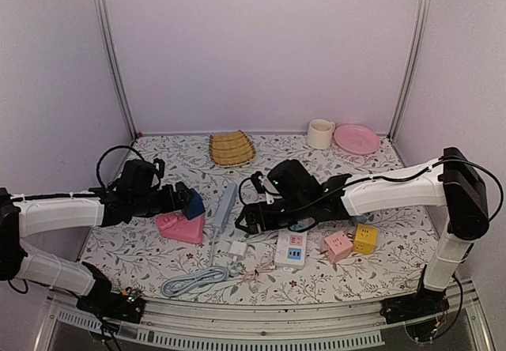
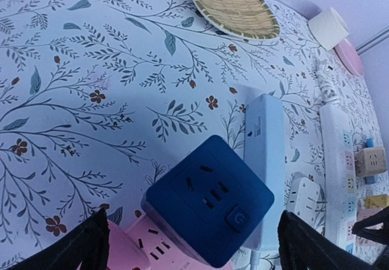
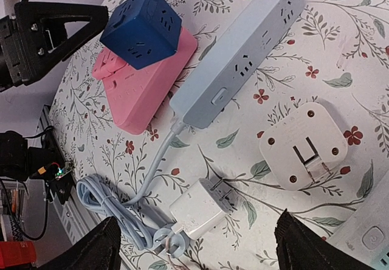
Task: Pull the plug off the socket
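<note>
Jaws spread on both, gripping nothing: left gripper (image 2: 193, 221) over cube (image 2: 209, 185), right gripper (image 3: 197, 224) over plug (image 3: 304, 145), loose, prongs up, just left of socket (image 1: 291, 248), centre-near. Pull not done yet: cube still on pink block.

Pink cube (image 1: 338, 246) flanks socket (image 1: 291, 250) — rear table (image 1: 273, 149) holds tray, mug, pink plate.

Blue cube (image 2: 209, 206) smooth matt plastic; socket (image 2: 335, 142) smooth plastic; tray (image 2: 231, 5) woven bamboo.

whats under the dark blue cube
A pink power block lies under the dark blue cube, with its near end and outlet slots showing. The part beneath the cube is covered, so whether the cube is plugged into it cannot be seen.
</note>
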`<state>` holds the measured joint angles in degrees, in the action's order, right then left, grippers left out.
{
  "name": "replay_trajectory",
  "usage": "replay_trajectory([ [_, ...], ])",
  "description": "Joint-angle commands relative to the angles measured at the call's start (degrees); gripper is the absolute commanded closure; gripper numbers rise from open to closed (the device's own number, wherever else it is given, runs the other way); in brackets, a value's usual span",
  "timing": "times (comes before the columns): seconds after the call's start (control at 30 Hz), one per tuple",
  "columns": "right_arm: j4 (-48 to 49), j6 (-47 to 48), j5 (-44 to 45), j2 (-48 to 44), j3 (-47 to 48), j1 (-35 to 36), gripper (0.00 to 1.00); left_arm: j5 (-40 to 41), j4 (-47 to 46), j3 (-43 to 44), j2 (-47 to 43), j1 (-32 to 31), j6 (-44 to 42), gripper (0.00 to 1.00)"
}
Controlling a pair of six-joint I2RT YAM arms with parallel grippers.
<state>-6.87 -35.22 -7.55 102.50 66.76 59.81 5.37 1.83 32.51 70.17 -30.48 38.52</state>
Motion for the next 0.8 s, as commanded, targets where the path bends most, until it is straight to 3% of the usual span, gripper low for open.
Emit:
replay_trajectory([
  [0.0,-0.51,0.69,0.7,-1.55,-0.23,-0.49,0.11,-9.1,-8.01,-0.84,0.46,1.23,-3.02,0.03],
  [0.5,-0.52,0.9,0.97,-2.86,-2.14,-1.01,0.1,-4.39,-8.77,5.6,10.33,1.3,-11.52,0.03],
  [0.77,-0.1,0.72,1.09,-3.01,-3.03,-1.3,0.09,-11.53,-8.42,5.62,10.73,0.94,-14.22,0.06],
])
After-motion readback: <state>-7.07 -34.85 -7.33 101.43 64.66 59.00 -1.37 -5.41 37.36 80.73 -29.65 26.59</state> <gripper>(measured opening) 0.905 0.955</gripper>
